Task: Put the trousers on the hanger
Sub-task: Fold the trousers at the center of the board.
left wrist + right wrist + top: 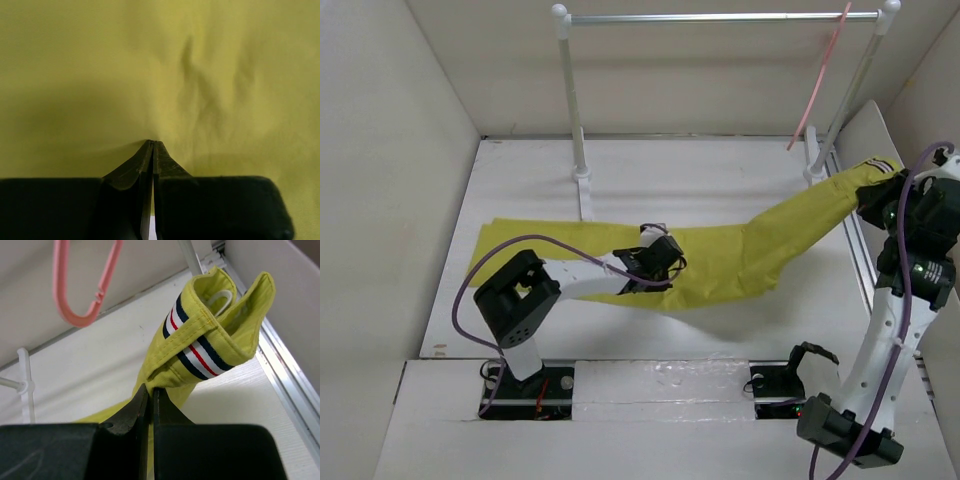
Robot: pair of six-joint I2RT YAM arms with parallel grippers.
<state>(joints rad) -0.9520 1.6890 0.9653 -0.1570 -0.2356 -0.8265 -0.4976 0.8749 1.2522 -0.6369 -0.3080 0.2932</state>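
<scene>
Right wrist view: thin salmon-pink plastic hanger (59, 285) cut off at top; mustard-yellow cloth trousers (200, 335) seemingly continue hidden behind the jaws.

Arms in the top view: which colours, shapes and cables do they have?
The left arm and right arm have white tubular links, bulky black joint housings and a purple cable each. The left gripper and right gripper are black and tapered.

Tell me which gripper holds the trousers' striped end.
The right gripper, shut on cloth just below the waistband; the left gripper pinches the plain middle of the trousers.
</scene>
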